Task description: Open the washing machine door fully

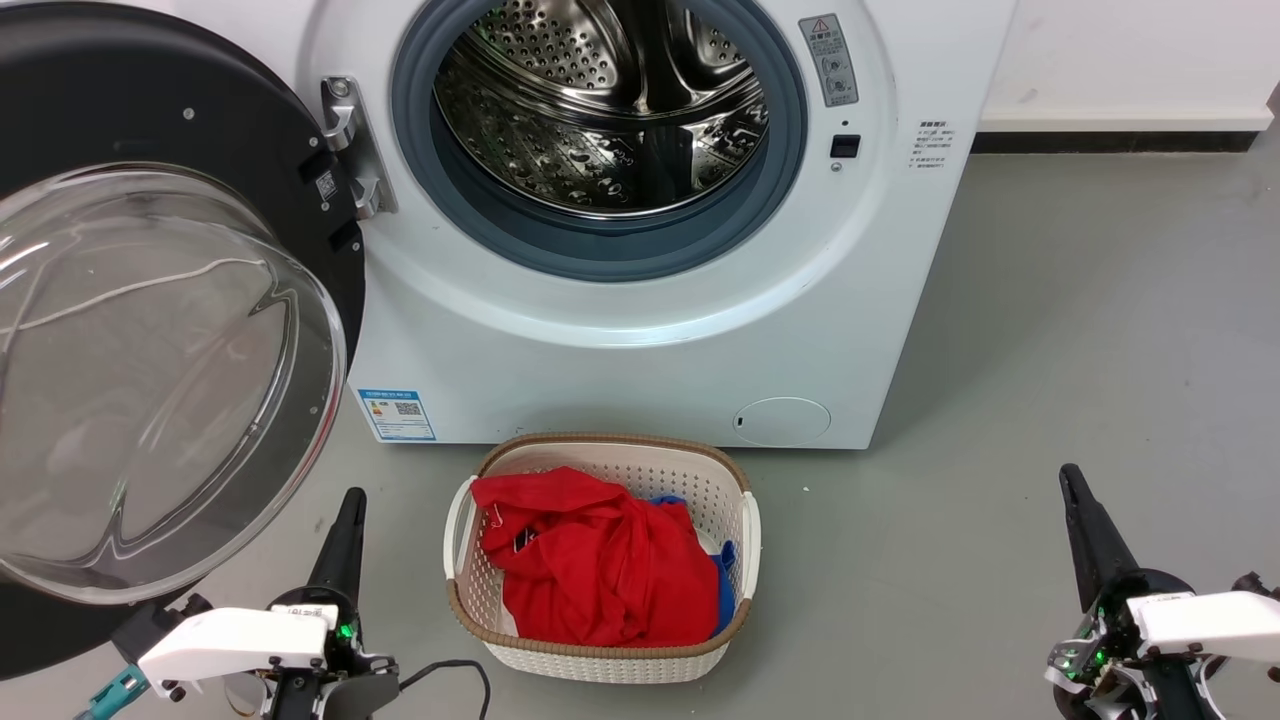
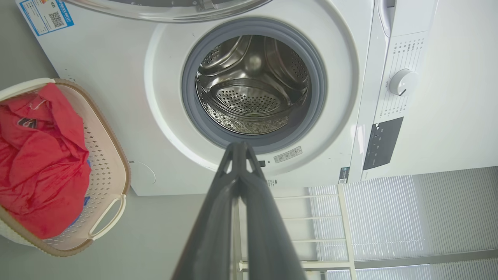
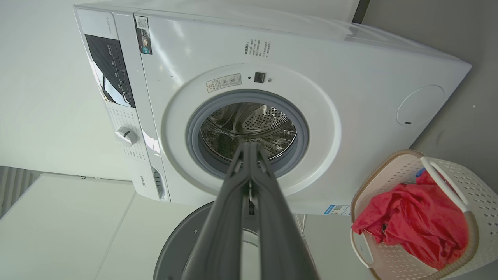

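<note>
washing machine door (image 1: pixel 170 380) open wide, left | drum (image 1: pixel 600 110) exposed | laundry basket (image 1: pixel 600 660) holds red cloth (image 1: pixel 590 570)

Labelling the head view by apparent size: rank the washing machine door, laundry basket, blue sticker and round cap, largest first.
1. washing machine door, nearest the camera
2. laundry basket
3. round cap and blue sticker, too alike to rank

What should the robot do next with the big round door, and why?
Probably only a gentle nudge, if anything. The left gripper could press the washing machine door slightly further left. The door already looks swung wide and the drum opening is fully uncovered. The left gripper and right gripper are both shut, low and off the door, so the job looks about done.
</note>
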